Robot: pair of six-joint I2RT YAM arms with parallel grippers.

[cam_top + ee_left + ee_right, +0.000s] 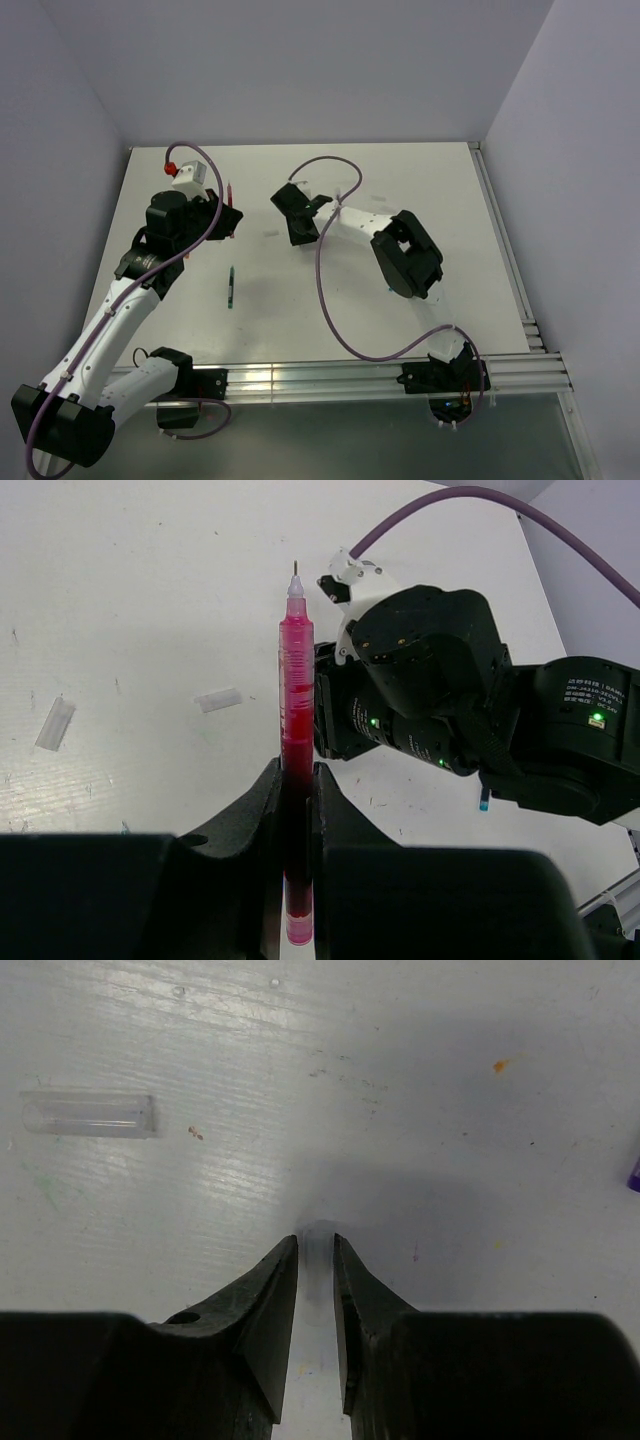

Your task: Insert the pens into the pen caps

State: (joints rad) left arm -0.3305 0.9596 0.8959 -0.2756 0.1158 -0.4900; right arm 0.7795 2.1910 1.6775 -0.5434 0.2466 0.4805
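Note:
My left gripper (297, 780) is shut on a red pen (296, 680), whose needle tip points toward the back of the table. In the top view this gripper (228, 215) is at the table's left, and the red pen (230, 190) sticks out beyond it. My right gripper (317, 1255) is down at the table, part open over a pale translucent pen cap (318, 1240) that lies between its fingertips. In the top view it (300, 228) is at mid-table, facing the left gripper. Loose pen caps lie on the table (217, 700), (55, 724), (90, 1115).
A dark green-tipped pen (231, 286) lies on the white table (440, 190) in front of the left gripper. A blue pen end (483, 802) shows under the right arm. A purple-blue bit (634, 1173) sits at the right edge. Grey walls enclose the table.

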